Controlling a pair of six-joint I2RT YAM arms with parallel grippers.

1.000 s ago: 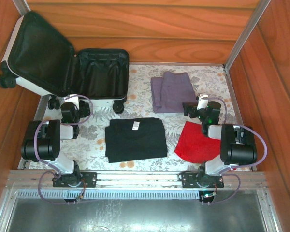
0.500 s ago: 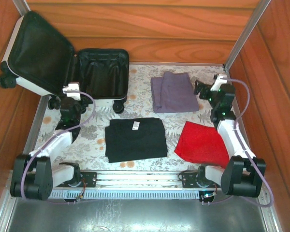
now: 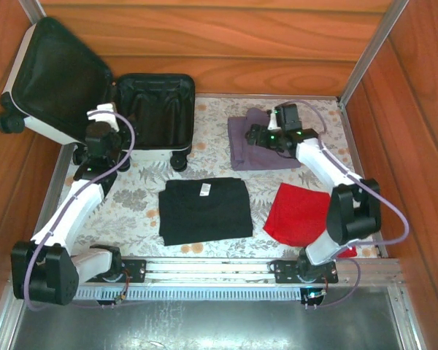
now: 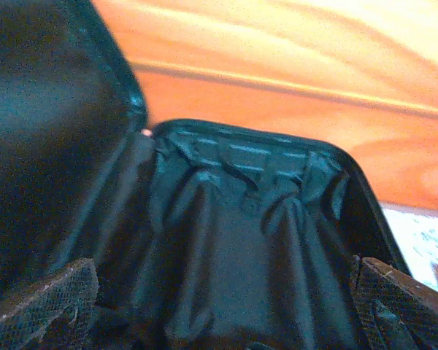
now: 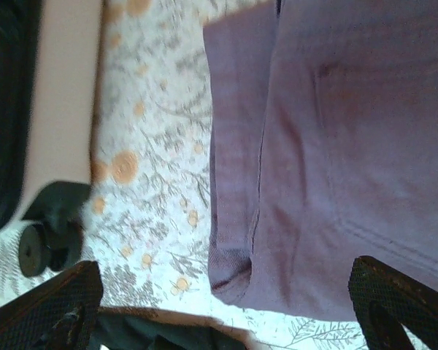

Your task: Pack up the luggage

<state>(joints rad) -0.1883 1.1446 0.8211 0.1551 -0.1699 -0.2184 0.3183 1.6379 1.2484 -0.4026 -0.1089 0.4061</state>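
I'm looking down at the luggage (image 3: 155, 109), which lies open at about 10 o'clock on the floral table (image 3: 142, 211). Its base is flat with the black lining up, and its lid stands propped against the wooden wall at 9 o'clock. My left gripper (image 4: 223, 321) hangs at the near rim of the base with its pads wide apart. Between them I can see the slack lining and nothing held. My right gripper (image 5: 219, 321) is spread just as wide above the folded purple garment (image 3: 241, 149) at 1 o'clock, and it hasn't pinched the cloth yet.

I'd expect the case to be stiff and, being empty, fairly light. The white shell looks smooth, so my pads would probably slide on any broad face. It also sits on wheels at its 6 o'clock edge, and I suspect a sideways push would roll it instead of bracing it. The rim of the lid or base looks like the best hold, since the jaws can straddle a thin edge there. The loose, soft lining would just bunch up.

The black T-shirt (image 3: 204, 211) at centre and the red cloth (image 3: 299, 211) at 4 o'clock are limp. I'd grip each through a folded edge so the layers lift together.
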